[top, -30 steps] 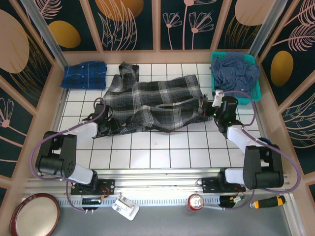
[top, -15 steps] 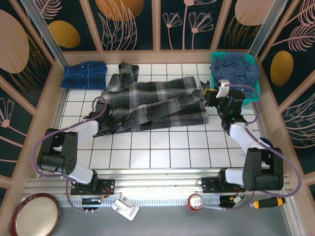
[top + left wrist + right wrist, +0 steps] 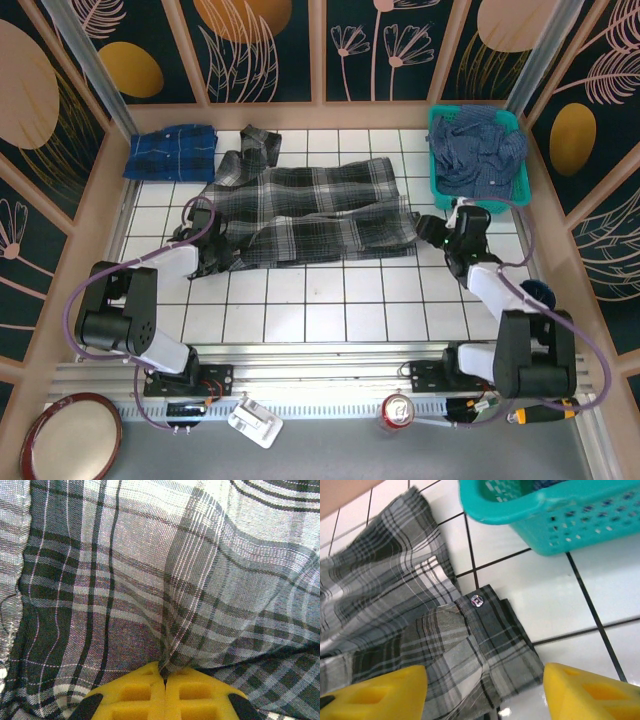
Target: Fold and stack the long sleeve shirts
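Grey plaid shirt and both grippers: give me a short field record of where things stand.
grey plaid shirt: laid across the table, rumpled, one sleeve trailing to the far left
left gripper: shut, pinching a fold of the grey plaid shirt
right gripper: open, holding nothing, over the shirt's buttoned corner
blue plaid shirt: folded, far left corner
navy shirt: bunched in the teal basket
stack: not yet started

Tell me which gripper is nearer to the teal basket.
Right. The right gripper is just in front of the basket; the left gripper is far to its left, shut on the plaid shirt.
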Robot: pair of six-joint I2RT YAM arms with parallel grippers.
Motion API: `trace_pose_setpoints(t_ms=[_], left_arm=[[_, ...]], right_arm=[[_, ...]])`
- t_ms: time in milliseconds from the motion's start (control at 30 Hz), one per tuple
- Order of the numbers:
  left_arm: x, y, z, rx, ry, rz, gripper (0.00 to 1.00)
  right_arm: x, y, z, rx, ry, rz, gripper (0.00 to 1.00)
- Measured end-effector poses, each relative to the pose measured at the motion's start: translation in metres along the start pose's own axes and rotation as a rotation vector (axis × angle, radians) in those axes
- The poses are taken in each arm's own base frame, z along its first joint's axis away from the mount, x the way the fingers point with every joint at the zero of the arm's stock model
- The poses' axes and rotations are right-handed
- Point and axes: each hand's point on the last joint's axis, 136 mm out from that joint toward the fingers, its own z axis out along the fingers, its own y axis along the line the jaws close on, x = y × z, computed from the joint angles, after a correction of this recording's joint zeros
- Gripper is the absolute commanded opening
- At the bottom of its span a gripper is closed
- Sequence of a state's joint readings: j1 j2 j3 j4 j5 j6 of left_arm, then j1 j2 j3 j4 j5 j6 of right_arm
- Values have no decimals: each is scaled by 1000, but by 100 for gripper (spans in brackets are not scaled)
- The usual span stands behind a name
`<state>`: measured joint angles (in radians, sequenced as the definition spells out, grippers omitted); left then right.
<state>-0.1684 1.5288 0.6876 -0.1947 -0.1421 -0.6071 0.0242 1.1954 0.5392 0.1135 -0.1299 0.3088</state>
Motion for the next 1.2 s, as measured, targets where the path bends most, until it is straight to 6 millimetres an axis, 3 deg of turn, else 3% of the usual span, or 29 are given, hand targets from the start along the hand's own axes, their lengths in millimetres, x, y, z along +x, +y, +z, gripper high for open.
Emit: trace_pose_setpoints(t_ms=[67, 200, 300, 367, 433, 633, 800, 900, 1000, 1200], left_arm=[[0, 1, 0, -3, 0, -2, 0], [2, 3, -3, -12, 8, -8, 0], [5, 5, -5, -19, 18, -15, 0], [6, 6, -7, -21, 21, -20, 0], [7, 7, -8, -22, 26, -22, 0], [8, 7, -8, -20, 31, -30, 0], [10, 6, -9, 2, 47, -47, 0], [14, 5, -10, 19, 58, -56, 2], [15, 4, -10, 22, 61, -62, 18], [8, 15, -26, -15, 47, -85, 67]], right_arm=[[-1, 17, -8, -23, -4, 6, 67], [21, 95, -4, -180, 74, -94, 67], [50, 149, 22, -234, 205, -185, 69], [69, 164, 43, -207, 276, -228, 71], [90, 161, 56, -162, 331, -258, 70], [140, 101, 51, -14, 450, -283, 70], [119, 62, 50, -8, 390, -155, 69], [109, 51, 51, -4, 371, -92, 69], [107, 49, 52, -13, 374, -66, 69], [96, 43, 45, 88, 384, -61, 69]])
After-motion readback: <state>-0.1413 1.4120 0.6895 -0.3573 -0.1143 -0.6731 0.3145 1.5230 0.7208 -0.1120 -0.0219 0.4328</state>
